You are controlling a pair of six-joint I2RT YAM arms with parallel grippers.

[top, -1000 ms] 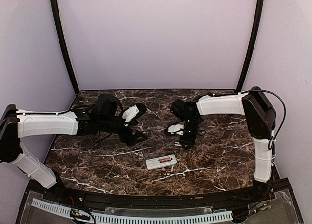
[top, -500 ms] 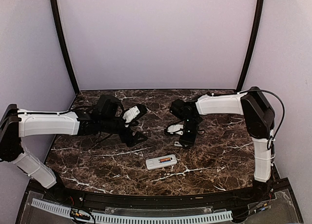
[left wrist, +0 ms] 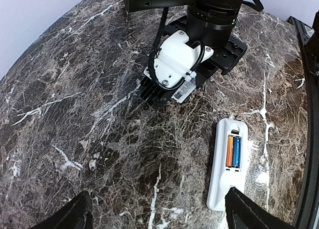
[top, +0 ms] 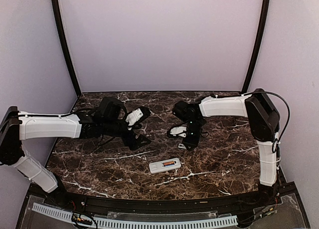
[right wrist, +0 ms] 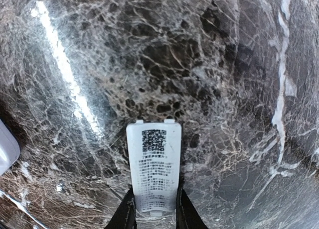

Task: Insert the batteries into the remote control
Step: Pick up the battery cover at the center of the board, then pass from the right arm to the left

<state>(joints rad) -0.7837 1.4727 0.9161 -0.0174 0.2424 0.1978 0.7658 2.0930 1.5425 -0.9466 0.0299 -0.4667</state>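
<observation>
Batteries, orange and blue, sit side by side in the open bay, so loading looks done. Left jaws are spread wide and hold nothing above the bench. Remote control lies back-up at centre. Right jaws pinch the cover, which you have yet to fit.
</observation>
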